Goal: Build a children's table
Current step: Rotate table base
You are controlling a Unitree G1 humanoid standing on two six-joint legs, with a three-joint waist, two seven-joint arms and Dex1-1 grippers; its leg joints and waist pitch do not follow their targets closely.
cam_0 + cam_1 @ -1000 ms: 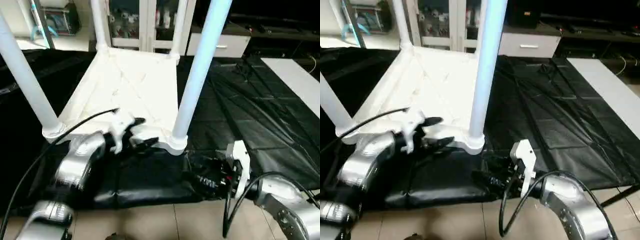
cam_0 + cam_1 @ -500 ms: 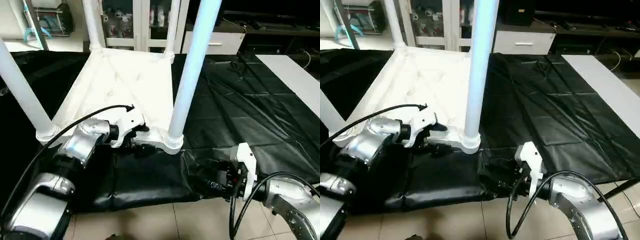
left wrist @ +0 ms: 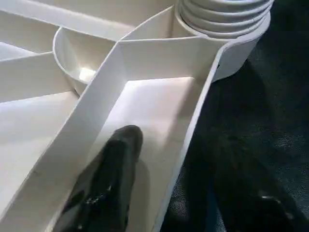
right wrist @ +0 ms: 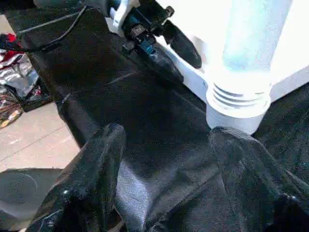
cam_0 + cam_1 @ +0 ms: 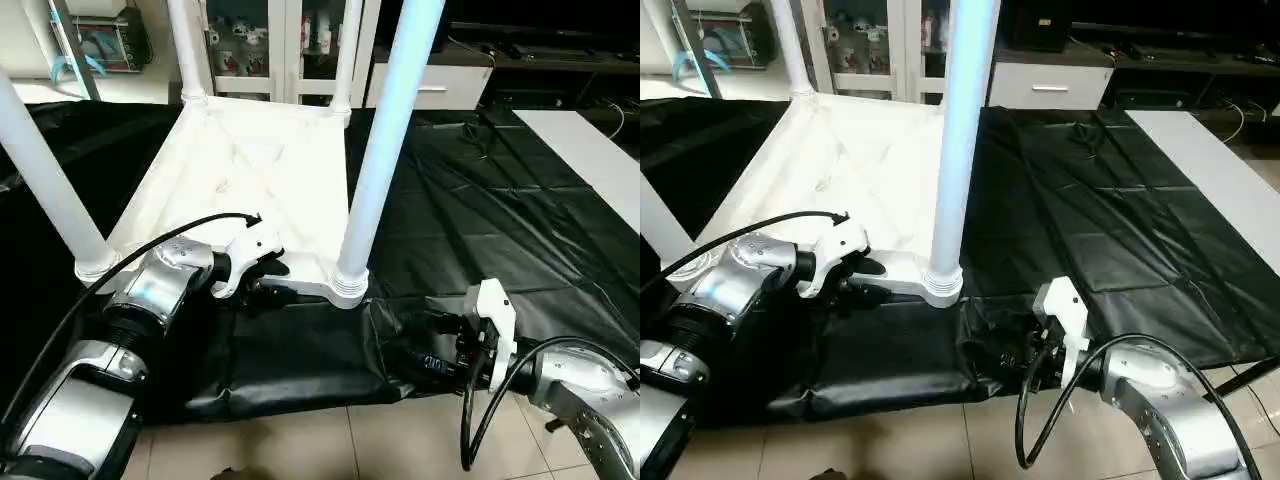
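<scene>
Upside down on the black-draped desk: the table, legs up. Left end effector straddling the near rim beside the near right leg, one finger inside the ribbed tray, the other outside; clamped or merely around, cannot tell. Right end effector low at the desk's near edge, fingers apart, holding nothing.

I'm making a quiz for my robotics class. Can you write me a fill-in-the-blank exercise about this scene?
1. The white table lies upside down with its legs pointing ____.
2. The cloth under it is ____ in colour.
3. The left tool has one finger inside the table's near ____.
4. The right tool is ____, holding nothing.

Missing words: up; black; rim; open
</scene>
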